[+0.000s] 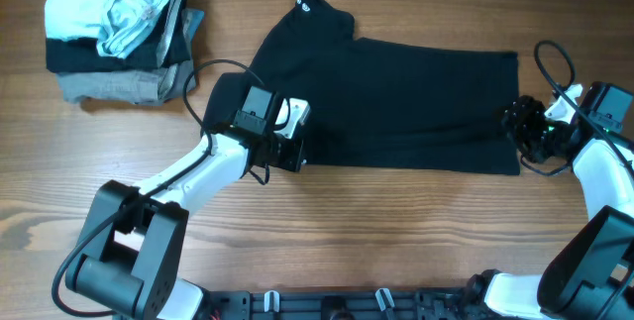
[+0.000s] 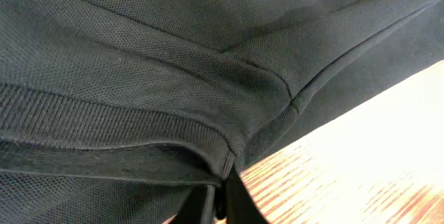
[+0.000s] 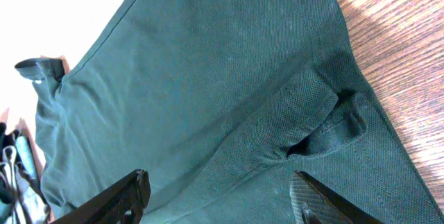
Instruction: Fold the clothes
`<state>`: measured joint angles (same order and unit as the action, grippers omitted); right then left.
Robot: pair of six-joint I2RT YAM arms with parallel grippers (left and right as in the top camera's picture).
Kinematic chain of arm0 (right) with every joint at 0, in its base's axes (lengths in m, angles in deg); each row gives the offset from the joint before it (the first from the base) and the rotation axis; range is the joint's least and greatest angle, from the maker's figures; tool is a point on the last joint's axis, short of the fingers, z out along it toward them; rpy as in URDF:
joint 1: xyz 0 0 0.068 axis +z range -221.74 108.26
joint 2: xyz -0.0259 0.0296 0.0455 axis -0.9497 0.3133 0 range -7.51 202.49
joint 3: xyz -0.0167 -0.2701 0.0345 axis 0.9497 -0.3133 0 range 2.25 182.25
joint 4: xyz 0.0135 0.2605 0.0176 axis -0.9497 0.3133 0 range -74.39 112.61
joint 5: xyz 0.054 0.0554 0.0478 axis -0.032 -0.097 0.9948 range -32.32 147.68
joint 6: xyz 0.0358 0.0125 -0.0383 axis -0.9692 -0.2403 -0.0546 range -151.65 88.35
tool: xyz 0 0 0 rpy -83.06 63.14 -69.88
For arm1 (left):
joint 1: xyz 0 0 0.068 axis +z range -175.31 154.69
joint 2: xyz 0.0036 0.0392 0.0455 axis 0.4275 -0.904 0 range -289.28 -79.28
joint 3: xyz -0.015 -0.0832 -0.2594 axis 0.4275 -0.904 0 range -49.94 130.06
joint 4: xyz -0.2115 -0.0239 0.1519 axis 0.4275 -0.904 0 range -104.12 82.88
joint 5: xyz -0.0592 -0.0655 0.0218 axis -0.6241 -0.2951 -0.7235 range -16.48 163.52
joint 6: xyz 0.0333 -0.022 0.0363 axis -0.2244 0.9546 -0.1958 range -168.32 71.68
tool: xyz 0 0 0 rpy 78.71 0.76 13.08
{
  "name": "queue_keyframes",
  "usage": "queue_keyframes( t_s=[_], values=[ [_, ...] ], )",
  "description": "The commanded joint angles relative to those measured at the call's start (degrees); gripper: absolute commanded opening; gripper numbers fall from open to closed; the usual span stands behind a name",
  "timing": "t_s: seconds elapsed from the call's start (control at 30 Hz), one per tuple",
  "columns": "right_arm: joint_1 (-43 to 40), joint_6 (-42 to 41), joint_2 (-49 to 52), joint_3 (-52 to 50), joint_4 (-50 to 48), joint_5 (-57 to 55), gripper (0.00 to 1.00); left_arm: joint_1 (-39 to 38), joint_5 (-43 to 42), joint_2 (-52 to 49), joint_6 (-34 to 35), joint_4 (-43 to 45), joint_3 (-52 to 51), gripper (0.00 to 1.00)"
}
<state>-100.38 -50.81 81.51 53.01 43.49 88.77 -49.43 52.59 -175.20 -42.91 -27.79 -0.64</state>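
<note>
A black polo shirt [image 1: 396, 92] lies spread flat across the middle of the wooden table [image 1: 396, 231], with its collar end at the back left. My left gripper [image 1: 294, 138] is at the shirt's front-left edge. In the left wrist view the fingers [image 2: 220, 188] are pinched shut on a folded hem of the fabric [image 2: 139, 57]. My right gripper [image 1: 517, 127] is at the shirt's right edge. In the right wrist view its jaws [image 3: 222, 191] are wide open over the cloth [image 3: 194, 78], above a puckered fold [image 3: 326, 123].
A stack of folded clothes [image 1: 119, 33], light blue on top of black and grey, sits at the back left corner. Bare wood runs along the front of the table. Cables loop near both arms.
</note>
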Motion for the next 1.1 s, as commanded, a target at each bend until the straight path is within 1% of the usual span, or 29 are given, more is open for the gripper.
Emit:
queue_keyframes(
  t_s=[0.0,0.1,0.17,0.37,0.53,0.63,0.67,0.7,0.77,0.83,0.87,0.9,0.93,0.97,1.0,1.07],
  values=[
    [0.1,1.2,-1.0,0.1,0.0,0.9,0.7,0.1,-0.7,-0.1,3.0,0.2,3.3,0.04],
    [0.1,1.2,-1.0,0.1,0.0,0.9,0.7,0.1,0.1,-0.1,3.0,1.8,6.1,0.04],
    [0.1,1.1,-1.0,0.1,0.0,0.9,0.7,0.2,3.5,-0.1,5.5,3.9,6.3,0.04],
    [0.1,1.2,-1.0,0.1,0.0,0.9,0.7,0.2,7.2,-0.2,5.8,9.0,6.3,0.04],
    [0.1,1.2,-1.0,0.1,0.1,0.5,0.71,0.2,10.1,-0.3,5.8,10.8,6.3,0.04],
    [0.1,1.2,-1.0,0.1,0.0,0.5,0.71,0.2,11.7,-0.3,5.8,10.9,6.3,0.46],
    [0.1,1.2,-1.0,0.1,0.1,0.5,0.71,0.2,12.1,-0.3,5.8,10.8,6.3,0.56],
    [0.1,1.2,-1.0,0.1,0.1,0.5,0.71,0.3,12.1,-0.3,5.7,10.8,6.3,0.6],
    [0.1,1.2,-1.0,0.1,1.4,0.2,0.71,1.0,12.1,0.2,5.8,9.7,6.3,0.73],
    [0.1,0.9,-1.0,0.1,5.9,-2.9,0.71,3.4,12.0,1.9,7.2,5.7,6.8,0.79],
    [0.1,-1.3,-1.0,0.1,8.9,-7.3,0.71,5.0,12.0,3.0,7.3,2.3,7.1,0.82],
    [0.1,-5.6,-1.0,0.1,13.2,-14.4,0.73,6.8,12.1,3.9,7.3,-1.5,7.1,0.84],
    [0.1,-8.3,-1.0,0.1,16.9,-20.3,0.75,8.5,12.1,4.1,7.3,-5.2,7.1,0.85],
    [0.1,-9.5,-0.9,0.1,19.2,-24.5,0.8,10.3,12.1,4.1,7.3,-9.0,7.1,0.85],
    [0.1,-9.3,-0.7,0.1,20.2,-26.6,0.82,11.8,12.1,4.0,7.2,-11.9,7.1,0.85],
    [0.1,-6.9,-0.3,-0.8,18.8,-24.3,0.85,15.3,13.2,4.0,7.2,-18.1,7.1,0.84]
  ],
)
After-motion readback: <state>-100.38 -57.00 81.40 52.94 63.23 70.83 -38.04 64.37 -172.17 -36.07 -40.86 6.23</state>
